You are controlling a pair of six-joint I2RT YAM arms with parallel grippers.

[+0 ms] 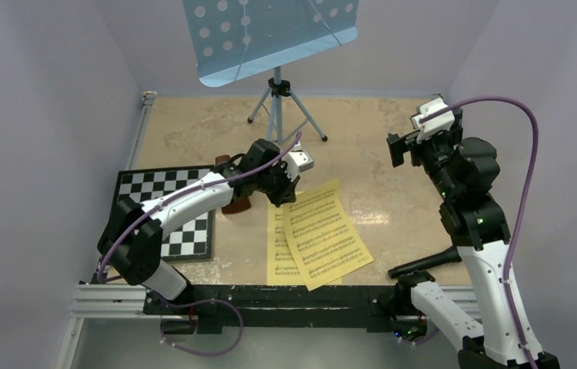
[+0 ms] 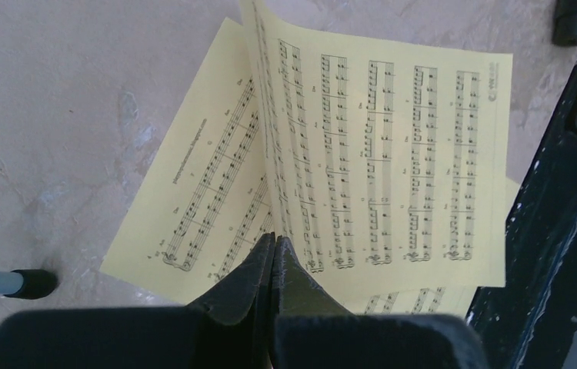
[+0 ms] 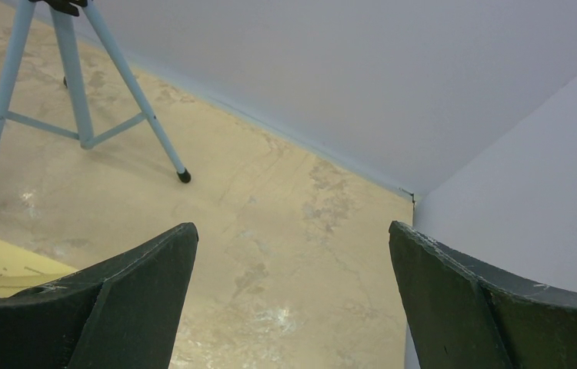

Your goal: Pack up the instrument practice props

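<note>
L tool [image 2: 272, 250] pinched shut on top sheet [image 2: 393, 154], its edge raised off 2nd sheet [image 2: 193, 192] at worktop [image 1: 378, 146] front-centre, R tool [image 3: 291, 231] wide open back-right, stand [image 1: 270, 34] upright at rear, metronome [image 1: 237, 206] just beside chessboard [image 1: 147, 184].

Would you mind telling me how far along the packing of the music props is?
Nothing looks packed yet. In hand: the left gripper is pinched on the top yellow sheet, its edge lifted off the lower sheet. Left to do: both sheets, the metronome beside the chessboard, and the music stand upright on its tripod. The right gripper is open and empty.
</note>
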